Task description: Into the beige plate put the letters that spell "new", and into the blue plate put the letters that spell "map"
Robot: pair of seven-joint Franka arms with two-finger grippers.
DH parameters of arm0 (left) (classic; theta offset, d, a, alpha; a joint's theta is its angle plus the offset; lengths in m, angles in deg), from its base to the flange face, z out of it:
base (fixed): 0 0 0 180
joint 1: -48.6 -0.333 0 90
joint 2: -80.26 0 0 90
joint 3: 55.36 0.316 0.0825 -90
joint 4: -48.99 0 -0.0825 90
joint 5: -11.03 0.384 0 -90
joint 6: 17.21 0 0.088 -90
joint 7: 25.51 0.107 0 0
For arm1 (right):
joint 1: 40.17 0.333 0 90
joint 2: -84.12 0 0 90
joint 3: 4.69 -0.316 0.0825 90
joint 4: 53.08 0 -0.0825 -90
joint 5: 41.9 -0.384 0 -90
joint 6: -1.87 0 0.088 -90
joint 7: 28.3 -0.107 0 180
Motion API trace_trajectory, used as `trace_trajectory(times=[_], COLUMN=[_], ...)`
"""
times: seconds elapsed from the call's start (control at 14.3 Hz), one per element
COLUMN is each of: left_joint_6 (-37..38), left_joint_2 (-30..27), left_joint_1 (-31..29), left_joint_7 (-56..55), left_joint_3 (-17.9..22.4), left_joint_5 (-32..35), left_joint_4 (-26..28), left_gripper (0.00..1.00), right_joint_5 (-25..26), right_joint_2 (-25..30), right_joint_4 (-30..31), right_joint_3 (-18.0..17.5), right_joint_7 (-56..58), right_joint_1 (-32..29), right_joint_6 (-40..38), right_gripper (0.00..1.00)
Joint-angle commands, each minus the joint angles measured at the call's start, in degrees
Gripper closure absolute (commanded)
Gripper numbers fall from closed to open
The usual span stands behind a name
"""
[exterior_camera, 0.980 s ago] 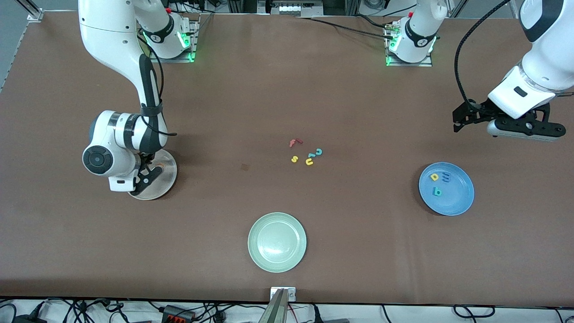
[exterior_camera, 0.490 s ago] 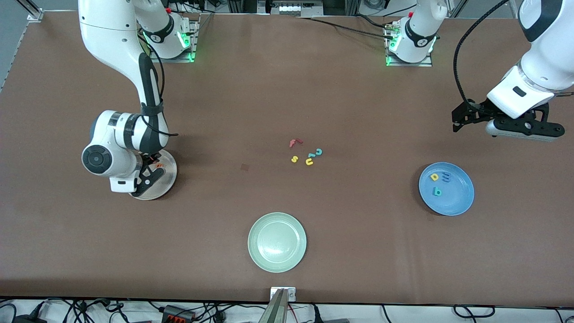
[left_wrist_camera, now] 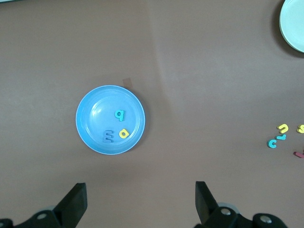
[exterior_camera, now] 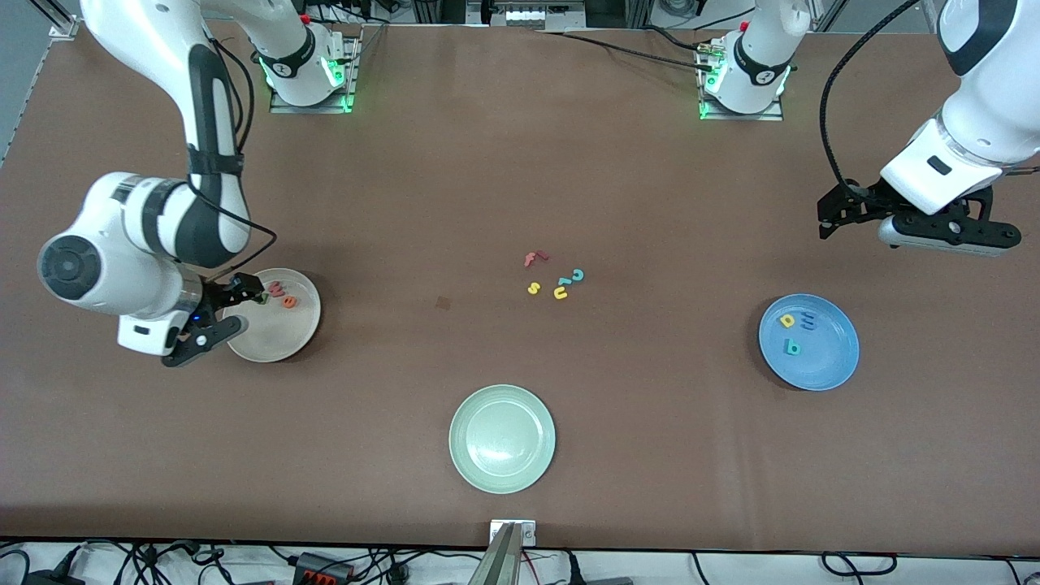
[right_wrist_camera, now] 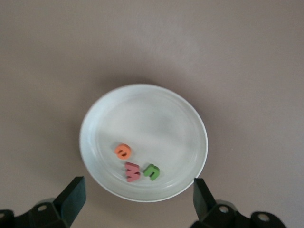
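The beige plate (exterior_camera: 276,333) (right_wrist_camera: 152,118) lies toward the right arm's end of the table. In it are the orange "e" (exterior_camera: 290,301) (right_wrist_camera: 123,151), the pinkish-red "w" (exterior_camera: 277,288) (right_wrist_camera: 132,172) and the green "n" (exterior_camera: 262,298) (right_wrist_camera: 152,171). My right gripper (exterior_camera: 221,313) (right_wrist_camera: 137,199) hangs open and empty over that plate's outer rim. The blue plate (exterior_camera: 829,357) (left_wrist_camera: 92,118) lies toward the left arm's end and holds the yellow "a" (exterior_camera: 786,320) (left_wrist_camera: 124,133), blue "m" (exterior_camera: 808,322) (left_wrist_camera: 109,137) and teal "p" (exterior_camera: 791,348) (left_wrist_camera: 119,114). My left gripper (exterior_camera: 829,215) (left_wrist_camera: 141,204) waits open over bare table beside it.
A pale green plate (exterior_camera: 502,439) (left_wrist_camera: 294,23) sits near the front edge, midway along the table. Loose letters lie in the middle of the table: a red "f" (exterior_camera: 534,258), a yellow "s" (exterior_camera: 534,288), a yellow "u" (exterior_camera: 561,293) and a teal "c" (exterior_camera: 578,275).
My right gripper has opened, left the orange "e" in the beige plate, then risen and drawn back toward its end of the table. The left arm has barely moved.
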Motion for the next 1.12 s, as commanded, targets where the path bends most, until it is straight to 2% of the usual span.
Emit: trace_trajectory(times=[0.0, 0.21, 0.28, 0.35, 0.42, 0.63, 0.91, 1.05], left_joint_6=[0.05, 0.05, 0.05, 0.05, 0.14, 0.14, 0.14, 0.05], left_joint_2=[-0.97, -0.97, -0.97, -0.89, -0.97, -0.97, -0.97, -0.97], left_joint_1=[0.33, 0.33, 0.33, 0.33, 0.33, 0.42, 0.42, 0.42], left_joint_7=[0.53, 0.53, 0.53, 0.53, 0.44, 0.44, 0.53, 0.53], left_joint_3=[0.11, 0.11, 0.11, 0.11, 0.11, 0.11, 0.02, 0.11], left_joint_5=[-0.14, -0.14, -0.14, -0.14, -0.14, -0.14, -0.14, -0.14], left_joint_4=[0.55, 0.55, 0.55, 0.55, 0.55, 0.55, 0.55, 0.55], left_gripper=[0.0, 0.0, 0.0, 0.0, 0.0, 0.0, 0.0, 0.0], right_joint_5=[-1.71, -8.81, -9.53, -8.93, -7.7, 2.21, 9.78, 15.66], right_joint_2=[-0.38, -0.29, 0.14, 1.28, 2.25, 5.5, 8.32, 10.34], right_joint_4=[-2.31, -2.83, -2.92, -3.01, -3.1, -4.5, -8.01, -8.2], right_joint_3=[0.06, -0.99, -3.17, -7.63, -11.16, -21.17, -36.03, -40.79], right_joint_7=[-7.61, -11.84, -15.69, -19.55, -23.42, -40.18, -57.61, -61.94], right_joint_1=[-0.54, -1.67, -3.68, -5.79, -7.73, -11.68, -21.78, -25.31], right_joint_6=[-2.81, -2.73, -2.9, -2.82, -2.73, -2.9, -6.41, -6.42], right_gripper=[0.0, 0.0, 0.0, 0.0, 0.0, 0.0, 0.0, 0.0])
